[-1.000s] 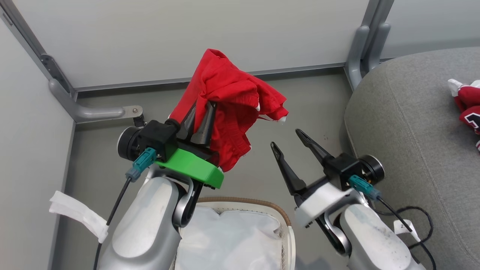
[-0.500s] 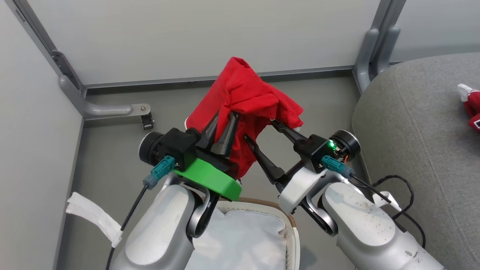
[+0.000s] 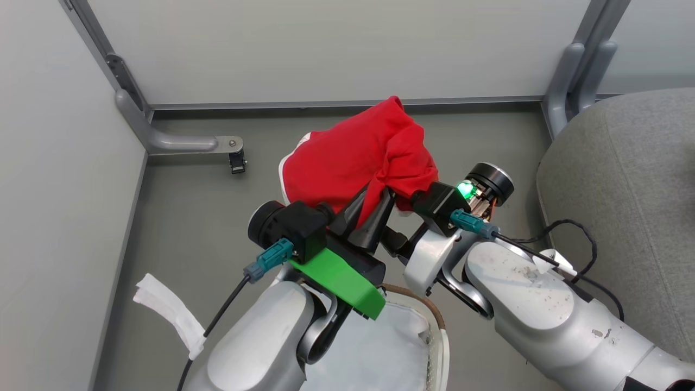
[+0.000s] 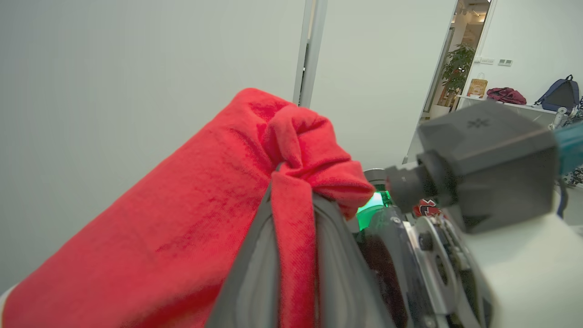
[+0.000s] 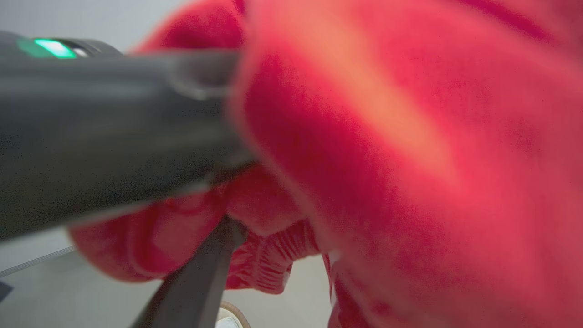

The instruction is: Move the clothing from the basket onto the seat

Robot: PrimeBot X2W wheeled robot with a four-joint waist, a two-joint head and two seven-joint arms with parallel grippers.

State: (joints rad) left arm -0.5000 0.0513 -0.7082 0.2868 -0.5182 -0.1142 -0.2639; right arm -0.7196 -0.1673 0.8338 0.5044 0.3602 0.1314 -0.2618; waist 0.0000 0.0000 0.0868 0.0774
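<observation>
Red garment (image 3: 353, 157) hangs clear of basket (image 3: 434, 320), pinched by left gripper (image 3: 377, 194); right gripper (image 5: 234, 168) spread wide amid folds (unclamped); placing on seat (image 3: 624, 179) remains.

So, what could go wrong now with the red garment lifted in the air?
1. The left claw pinches only a bunched fold of the red garment; it hangs over the floor, not the seat, so a slip could drop it there.
2. The open right claw is buried in the folds beside the left fingers; closing might nip them or snag cloth.
</observation>
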